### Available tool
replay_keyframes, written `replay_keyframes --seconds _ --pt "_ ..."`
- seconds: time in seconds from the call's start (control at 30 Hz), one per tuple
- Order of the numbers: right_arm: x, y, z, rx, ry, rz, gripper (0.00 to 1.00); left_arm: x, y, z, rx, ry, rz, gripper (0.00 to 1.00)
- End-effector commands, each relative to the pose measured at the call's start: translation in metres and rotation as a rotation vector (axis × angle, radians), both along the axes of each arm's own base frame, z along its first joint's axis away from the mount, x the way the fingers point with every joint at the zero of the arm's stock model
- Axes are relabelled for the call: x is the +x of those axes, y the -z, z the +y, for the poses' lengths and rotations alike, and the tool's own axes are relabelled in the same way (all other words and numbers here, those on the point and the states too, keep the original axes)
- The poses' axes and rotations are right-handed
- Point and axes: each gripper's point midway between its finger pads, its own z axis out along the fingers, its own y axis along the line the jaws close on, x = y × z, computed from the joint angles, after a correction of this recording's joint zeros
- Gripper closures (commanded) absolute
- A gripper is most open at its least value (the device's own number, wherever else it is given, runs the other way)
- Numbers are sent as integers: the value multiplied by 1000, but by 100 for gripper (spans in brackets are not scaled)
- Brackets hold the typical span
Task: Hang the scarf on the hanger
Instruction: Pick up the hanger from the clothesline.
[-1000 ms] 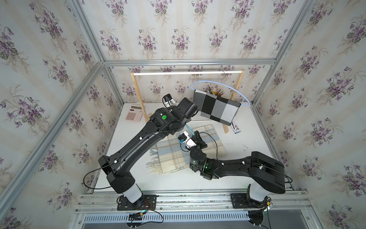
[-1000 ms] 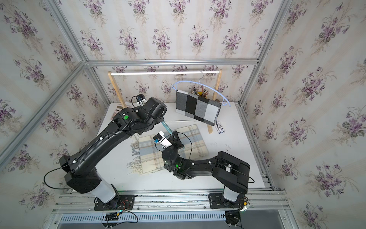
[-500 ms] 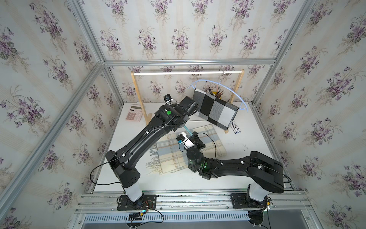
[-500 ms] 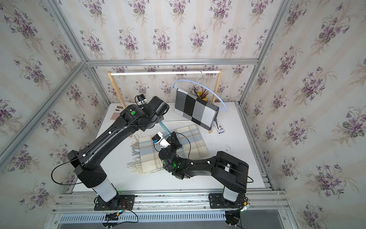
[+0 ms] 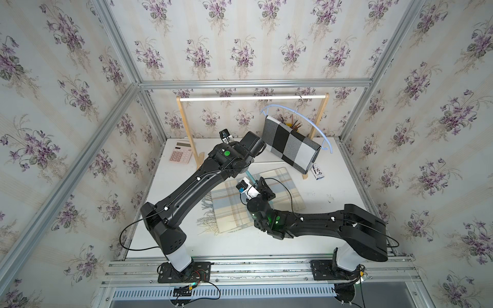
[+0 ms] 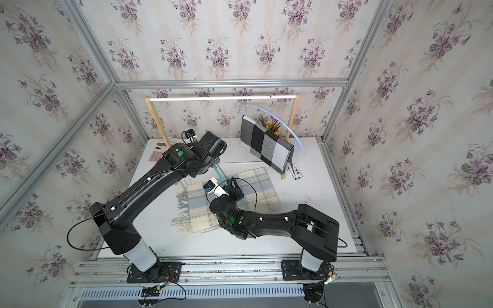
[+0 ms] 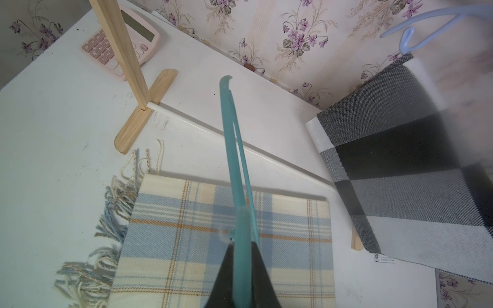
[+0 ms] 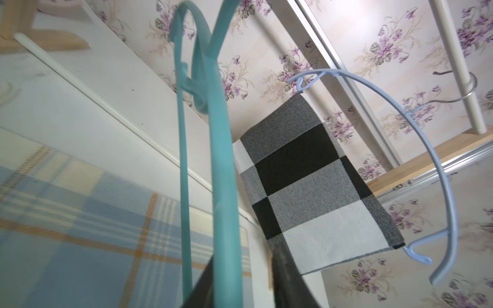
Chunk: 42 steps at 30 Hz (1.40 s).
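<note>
A cream and blue plaid scarf [image 5: 229, 210] [image 6: 197, 208] [image 7: 186, 240] [image 8: 66, 213] lies flat on the white table. A teal hanger [image 5: 250, 177] [image 6: 220, 170] [image 7: 234, 160] [image 8: 221, 160] is held tilted in the air above it. My left gripper [image 7: 242, 256] is shut on the hanger's bar; in both top views its wrist hides the jaws. My right gripper [image 5: 260, 184] [image 8: 245, 258] is open around the same hanger, which lies against one finger with a gap to the other.
A black and white checked scarf [image 5: 290, 141] [image 6: 266, 144] hangs on a pale blue hanger [image 5: 317, 128] from the wooden rack's white rail [image 5: 253, 98]. A pink calculator [image 5: 181, 154], a pencil cup [image 5: 292, 124] and a small box [image 5: 318, 170] stand near the rack.
My left gripper has closed on the teal hanger. My right gripper, which was shut on it, has opened. The checked scarf has swung a little.
</note>
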Motion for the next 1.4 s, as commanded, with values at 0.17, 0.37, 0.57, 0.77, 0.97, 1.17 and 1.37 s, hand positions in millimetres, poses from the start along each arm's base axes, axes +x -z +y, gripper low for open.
replay_keyframes --seconds 0.17,0.37,0.57,0.77,0.97,1.17,1.37 --pt "-45 43 26 118 -280 449 0 -4 -2 21 93 38 -36 100" --pt "-102 28 32 338 -526 739 0 -2 -4 29 117 108 -63 100" --pt "-116 -12 -3 649 -584 853 0 -10 -14 14 42 333 -156 100" --pt "-72 11 -78 953 -312 873 1 -45 -18 -21 -122 647 -248 100" --pt "-43 71 -144 1106 44 816 10 -66 22 -29 -234 707 -223 100" --pt "-19 105 -196 1158 274 698 16 -60 48 -22 -292 593 -204 100" --pt "9 141 -217 1166 388 698 21 -46 76 -6 -378 422 -124 100"
